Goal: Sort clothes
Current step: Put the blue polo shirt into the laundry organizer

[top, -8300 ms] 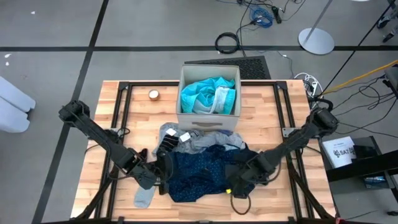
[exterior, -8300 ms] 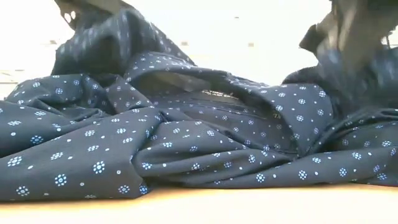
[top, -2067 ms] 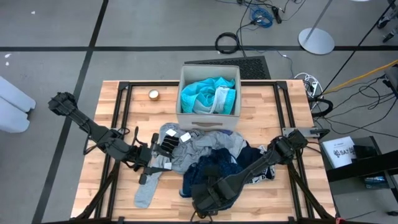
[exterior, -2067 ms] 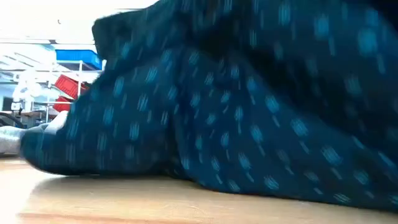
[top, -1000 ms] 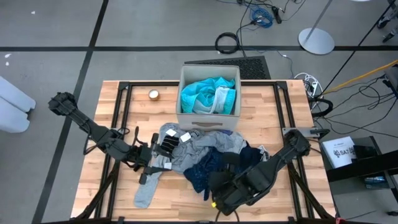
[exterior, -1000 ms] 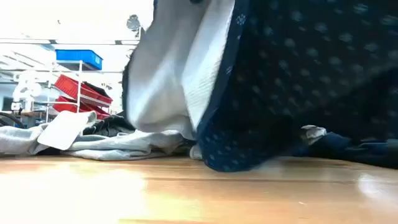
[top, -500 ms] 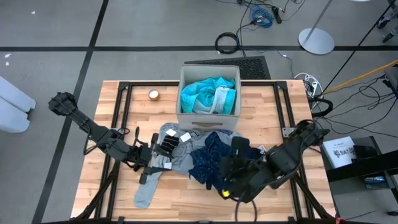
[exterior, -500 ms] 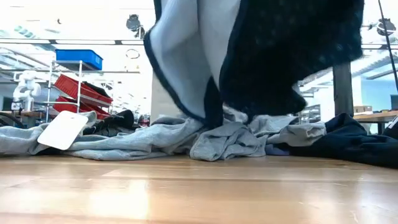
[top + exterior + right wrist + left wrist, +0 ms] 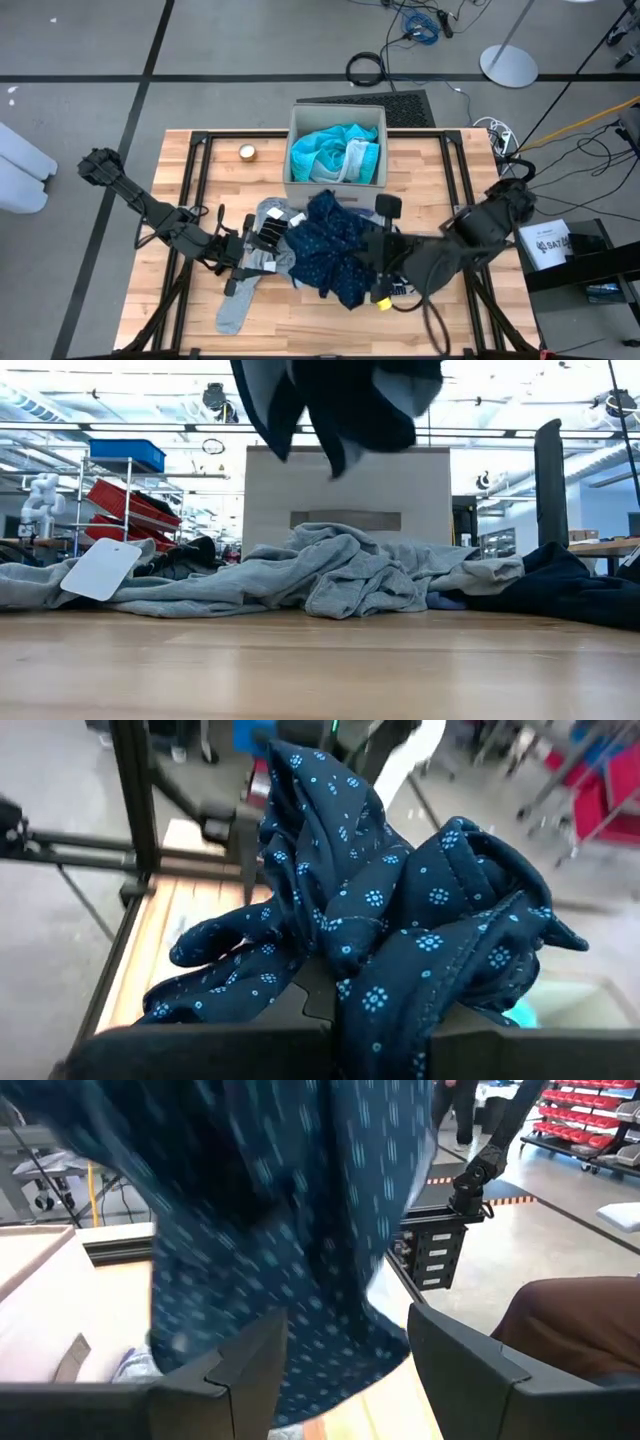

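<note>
The navy dotted garment [image 9: 328, 248] hangs bunched above the table's middle, with my right gripper [image 9: 373, 262] shut on it; its lower ends [image 9: 340, 420] dangle above the grey garments [image 9: 330, 575]. These lie heaped before the beige box [image 9: 300, 120], which holds the turquoise garment [image 9: 330, 150]. My left gripper [image 9: 252, 250] stands open at the pile's left, beside a black-and-white patterned piece [image 9: 270, 232]. In the left wrist view the navy garment [image 9: 280, 1230] hangs beyond my left fingers [image 9: 250, 1365]. A grey sleeve or leg lies flat near the front edge. My right gripper holds a bunched fold of the navy dotted garment [image 9: 385, 955], several layers thick. The cloth drapes over the fingers and hides the place of contact. The gripper comes in from the table's right, slanting slightly down. The garment hangs slack below it, lifted clear of the pile.
A small round object [image 9: 247, 152] sits on the table left of the box. A white tag [image 9: 100, 568] lies on the grey clothes. More dark cloth [image 9: 560, 590] lies at the pile's right. Bare wood runs along the near edge [image 9: 320, 670].
My right gripper has risen and gone toward the far edge and the box, tipping closer to level. The navy dotted garment has gone up with it: its lower end has left the table and now hangs clear above the grey pile.
</note>
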